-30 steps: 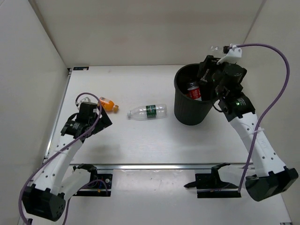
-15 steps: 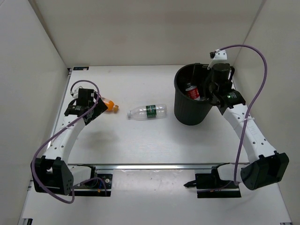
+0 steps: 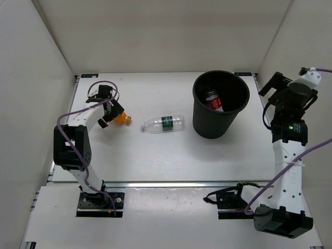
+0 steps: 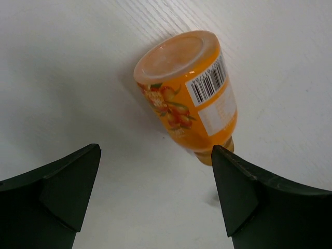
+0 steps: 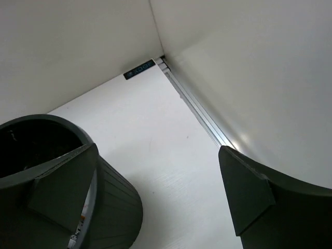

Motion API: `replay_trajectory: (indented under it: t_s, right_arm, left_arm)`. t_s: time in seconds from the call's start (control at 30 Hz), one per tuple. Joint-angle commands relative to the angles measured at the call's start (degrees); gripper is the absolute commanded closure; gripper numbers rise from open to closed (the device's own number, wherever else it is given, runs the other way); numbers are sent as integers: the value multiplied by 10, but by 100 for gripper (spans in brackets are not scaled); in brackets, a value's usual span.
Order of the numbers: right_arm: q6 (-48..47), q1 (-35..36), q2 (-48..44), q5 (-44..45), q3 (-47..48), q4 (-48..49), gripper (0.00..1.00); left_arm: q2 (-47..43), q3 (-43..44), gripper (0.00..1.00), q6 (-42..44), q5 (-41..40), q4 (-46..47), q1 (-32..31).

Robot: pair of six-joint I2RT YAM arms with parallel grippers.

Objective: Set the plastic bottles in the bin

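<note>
Lying on its side at the far left of the table [image 3: 155,155], the orange bottle [image 4: 189,93] shows its flat bottom to the left wrist camera. Its label carries pictures of fruit, a white panel and a black barcode; the small print there is too fine to read. The left gripper [image 4: 155,153] hangs just over this bottle with its jaws spread wide, one finger on each side, and touches nothing. To the right, near the middle of the table, a clear bottle [image 3: 163,123] also lies on its side, with a dark green band around its middle and a white cap toward the left; the writing on the band cannot be read. Just right of it stands the bin [image 3: 210,127], round, black and tapered, with a red drink can [image 3: 213,101] inside. At the far right, the right gripper [image 5: 158,150] is beside the bin's rim, apart from it, jaws wide and holding nothing.
</note>
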Motion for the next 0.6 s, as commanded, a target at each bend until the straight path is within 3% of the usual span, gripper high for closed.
replay_trajectory:
  t_s: [0.0,0.17,0.37,0.57]
  right_arm:
    - [31,-44,-17,-72,-18,0,1]
    - [5,12,-25,-10,-20,-12,1]
    - [24,13,-32,-49,-44,-18,1]
    - [24,27,-22,-34,-52,-21,1]
  left_arm:
    - [21,41,2,-26,-25,16,-1]
    - [52,58,1,-33,-30,45,11]
    - [118,104,1,-24,-16,61,17]
    - [124,140,1,-11,22,100,13]
